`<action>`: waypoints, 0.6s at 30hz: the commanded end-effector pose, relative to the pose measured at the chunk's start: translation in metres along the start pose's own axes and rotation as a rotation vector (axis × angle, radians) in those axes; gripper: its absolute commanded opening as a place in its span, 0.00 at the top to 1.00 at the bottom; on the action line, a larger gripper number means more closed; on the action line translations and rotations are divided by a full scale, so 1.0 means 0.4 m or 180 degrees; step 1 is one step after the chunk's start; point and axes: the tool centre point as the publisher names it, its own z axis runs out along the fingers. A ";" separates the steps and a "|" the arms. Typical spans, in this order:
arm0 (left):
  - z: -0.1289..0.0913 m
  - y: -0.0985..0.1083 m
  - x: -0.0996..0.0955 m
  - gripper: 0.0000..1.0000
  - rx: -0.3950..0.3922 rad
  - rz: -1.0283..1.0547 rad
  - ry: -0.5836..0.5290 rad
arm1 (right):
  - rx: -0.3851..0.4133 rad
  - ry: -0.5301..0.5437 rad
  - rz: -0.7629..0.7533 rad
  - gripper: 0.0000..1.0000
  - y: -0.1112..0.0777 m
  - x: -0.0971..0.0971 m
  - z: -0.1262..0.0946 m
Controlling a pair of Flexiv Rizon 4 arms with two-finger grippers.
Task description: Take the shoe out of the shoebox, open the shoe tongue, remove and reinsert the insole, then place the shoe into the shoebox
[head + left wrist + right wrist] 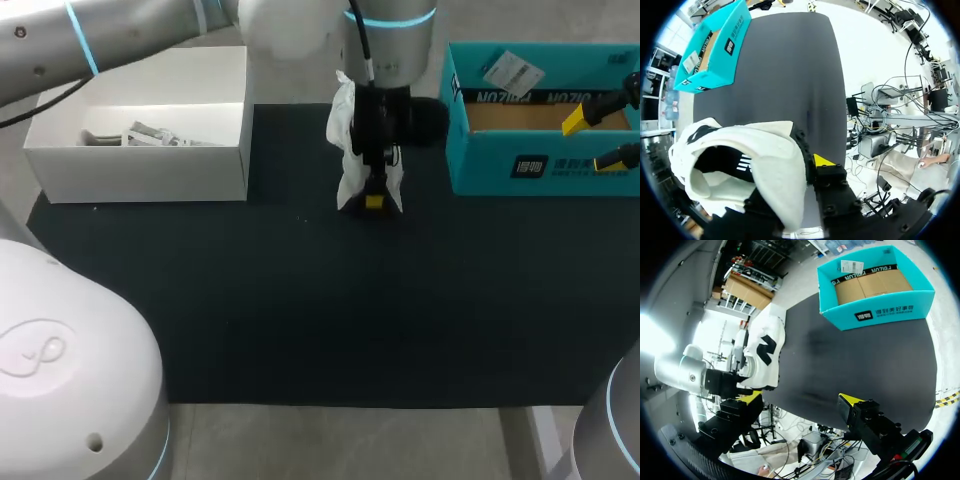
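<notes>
A white shoe [352, 150] with black markings hangs roughly level, sole down, well above the black mat. My left gripper [375, 200] is shut on its side wall. In the left wrist view the shoe [760, 155] covers one finger, so only one yellow fingertip [823, 160] shows beside its black-edged collar. The teal shoebox [500, 165] stands at the back right, open, with a brown cardboard floor. My right gripper [596, 142] hovers open over the box's right part. In the right wrist view the right gripper [801, 399] is empty, with the shoe [765, 347] and shoebox [875, 315] ahead.
A white box lid [150, 170] holding crumpled paper lies at the back left. The black mat [320, 320] covers the table's middle and front. My left arm's base [70, 370] rises at the near left.
</notes>
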 end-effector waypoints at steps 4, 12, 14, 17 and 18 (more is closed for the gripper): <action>-0.133 0.025 -0.021 1.00 0.0075 0.0073 0.0048 | 0.0001 -0.0006 0.0005 0.00 0.000 0.000 0.000; -0.139 0.027 -0.020 1.00 0.0066 0.0096 0.0002 | 0.0001 -0.0006 0.0005 0.00 0.000 0.000 0.000; -0.139 0.027 -0.020 1.00 0.0066 0.0096 0.0002 | 0.0001 -0.0006 0.0005 0.00 0.000 0.000 0.000; -0.139 0.027 -0.020 1.00 0.0066 0.0096 0.0002 | 0.0001 -0.0006 0.0005 0.00 0.000 0.000 0.000; -0.139 0.027 -0.020 1.00 0.0066 0.0096 0.0002 | 0.0001 -0.0006 0.0005 0.00 0.000 0.000 0.000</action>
